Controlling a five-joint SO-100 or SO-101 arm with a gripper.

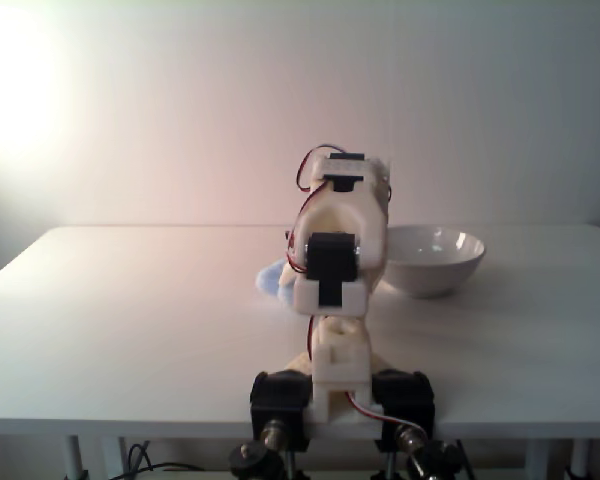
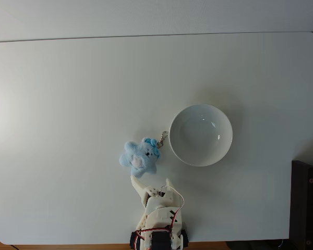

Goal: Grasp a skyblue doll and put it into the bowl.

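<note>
Your tool (image 2: 152,184) is spread apart, just short of the skyblue doll (image 2: 140,157) lying on the counter (image 2: 68,94) beside the bowl (image 2: 200,135). Push too far and you may shove the doll away, or snag its keychain clip (image 2: 162,138).

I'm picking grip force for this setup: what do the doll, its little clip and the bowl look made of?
The skyblue doll looks like soft fuzzy plush, with a blurry pile edge. Its clip looks like thin shiny metal, though it is too small to be sure. The bowl looks like glazed ceramic or glossy plastic: smooth, white, with highlights.
</note>
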